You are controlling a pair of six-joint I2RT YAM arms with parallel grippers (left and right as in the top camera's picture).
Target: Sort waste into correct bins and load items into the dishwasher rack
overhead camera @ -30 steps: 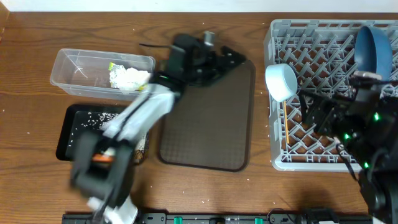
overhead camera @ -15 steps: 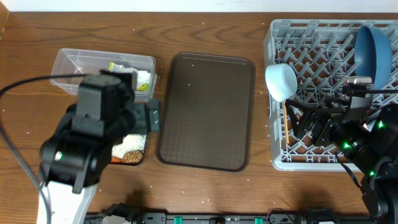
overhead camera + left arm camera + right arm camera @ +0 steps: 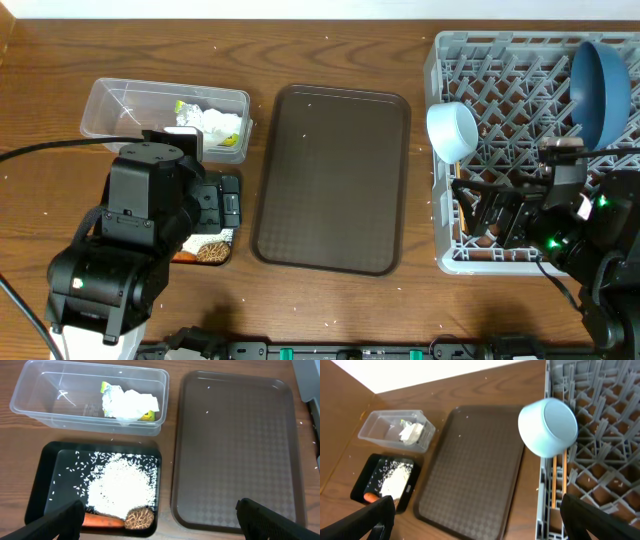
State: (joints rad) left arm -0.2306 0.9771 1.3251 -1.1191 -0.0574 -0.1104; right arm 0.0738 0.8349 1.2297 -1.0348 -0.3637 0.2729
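The clear tub holds the white tissue and the foil wrapper. The black tray holds white rice, the orange carrot and brown scraps. My left gripper hangs open and empty above the black tray's back right corner; it also shows in the overhead view. The grey rack holds the white bowl, the dark-blue bowl and the chopsticks. My right gripper is open and empty over the rack's front left. No small cups show.
The brown serving tray lies bare between the bins and the rack. The left arm's body covers much of the black tray in the overhead view. The right arm covers the rack's front right corner.
My left arm has swung from the back of the brown tray to the front left, over the black tray. My right gripper has shifted slightly left over the rack.
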